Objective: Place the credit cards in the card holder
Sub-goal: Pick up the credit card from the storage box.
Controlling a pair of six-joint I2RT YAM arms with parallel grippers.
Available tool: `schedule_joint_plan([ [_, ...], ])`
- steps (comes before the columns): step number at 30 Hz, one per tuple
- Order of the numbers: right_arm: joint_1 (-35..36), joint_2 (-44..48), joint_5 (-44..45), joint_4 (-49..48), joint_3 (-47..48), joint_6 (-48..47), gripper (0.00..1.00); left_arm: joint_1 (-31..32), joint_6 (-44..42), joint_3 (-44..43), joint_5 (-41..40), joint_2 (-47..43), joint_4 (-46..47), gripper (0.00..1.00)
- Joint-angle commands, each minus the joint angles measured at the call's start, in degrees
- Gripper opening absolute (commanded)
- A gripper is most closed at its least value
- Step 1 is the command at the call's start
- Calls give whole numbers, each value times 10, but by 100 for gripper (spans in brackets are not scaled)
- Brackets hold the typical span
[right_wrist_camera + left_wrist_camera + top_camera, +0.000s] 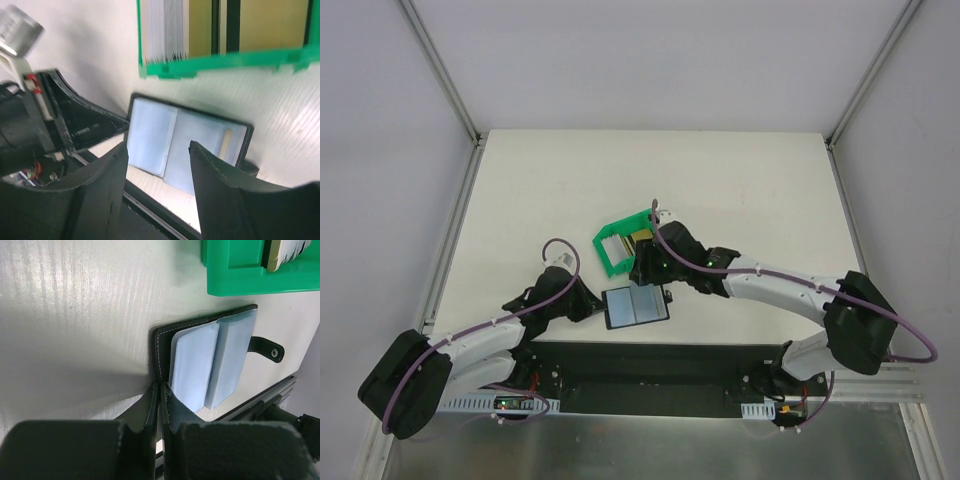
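While left hand (160,390) pinches card holder (200,360), right hand (159,152) gapes empty.

Overhead view; close wrist views share the card holder (205,365).

One card holder (637,306), one green bin (613,262), two robot arms (480,335) (780,288), and more cards (638,238) than I can count.

Open card holder (636,306) — flat, plastic sleeves (200,27) stacked
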State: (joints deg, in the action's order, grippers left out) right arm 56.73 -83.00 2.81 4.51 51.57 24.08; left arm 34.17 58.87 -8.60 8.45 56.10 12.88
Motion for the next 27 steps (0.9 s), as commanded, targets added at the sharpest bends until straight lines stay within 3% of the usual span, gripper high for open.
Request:
schedule_joint_plan([
  [1,-28,-19,-18,41,99,-62,58,-16,-31,4,-32,3,-59,0],
  [11,-79,-154,-75,121,259,-105,78,-47,-48,0,-11,7,-65,0],
  [27,-107,-310,-163,117,360,-109,84,-60,-54,10,2,6,-66,0],
])
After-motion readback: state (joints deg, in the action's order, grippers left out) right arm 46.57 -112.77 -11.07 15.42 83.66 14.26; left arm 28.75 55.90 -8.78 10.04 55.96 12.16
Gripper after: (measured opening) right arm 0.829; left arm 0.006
